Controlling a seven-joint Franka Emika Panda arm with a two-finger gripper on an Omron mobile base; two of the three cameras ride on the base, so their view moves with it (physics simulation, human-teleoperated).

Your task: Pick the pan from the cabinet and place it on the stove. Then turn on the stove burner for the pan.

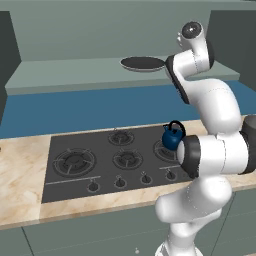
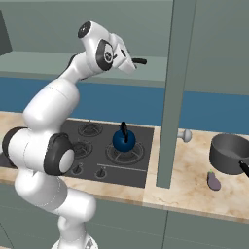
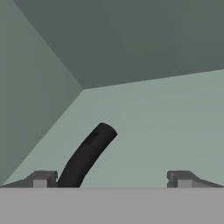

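Reaching into grey-green wall cabinet [image 1: 75, 70] for shallow round black pan [image 1: 142, 63] on shelf, well above black gas cooktop [image 1: 112, 157]. Two-finger gripper [image 3: 112, 178] spread wide, holding nothing. Black pan handle [image 3: 87, 154] sits at 7 o'clock in hand view, just beside one fingertip [image 3: 41, 179]. Shift to centre handle between jaws, then clamp. Blue kettle [image 1: 173, 137] on right burner; keep clear.

Arm raised, gripper [image 3: 112, 178] wide open
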